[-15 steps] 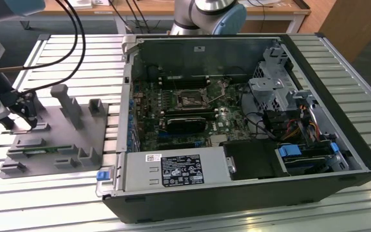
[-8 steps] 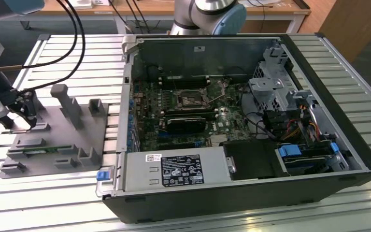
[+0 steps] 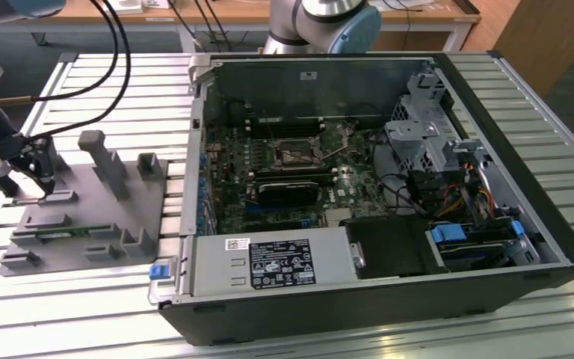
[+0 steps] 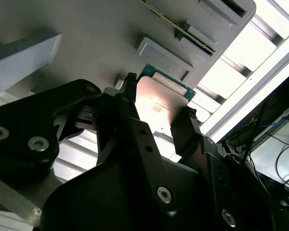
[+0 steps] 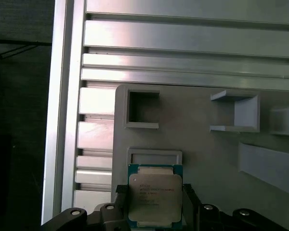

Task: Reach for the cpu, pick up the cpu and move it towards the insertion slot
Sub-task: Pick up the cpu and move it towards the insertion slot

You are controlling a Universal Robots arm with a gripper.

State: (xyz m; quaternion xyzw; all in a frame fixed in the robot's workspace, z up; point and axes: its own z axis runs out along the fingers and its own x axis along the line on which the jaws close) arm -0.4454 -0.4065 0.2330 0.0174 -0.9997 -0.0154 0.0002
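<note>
The exterior view looks steeply down from well back, with the open computer case (image 3: 367,307) mid-frame and the grey fixture plate (image 3: 93,213) at the left. Both wrist views sit close over that plate (image 5: 207,159) (image 4: 101,33), sharing the cpu (image 5: 154,197) (image 4: 156,103). The first faces straight down, the second at a slant.

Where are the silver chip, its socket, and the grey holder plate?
silvery square cpu chip (image 5: 155,195): first wrist view, metal top's middle.
dark square metal-framed insertion slot (image 3: 295,155): exterior view, socket centre.
grey plastic holder plate (image 5: 202,159): first wrist view, bare surface.
</note>
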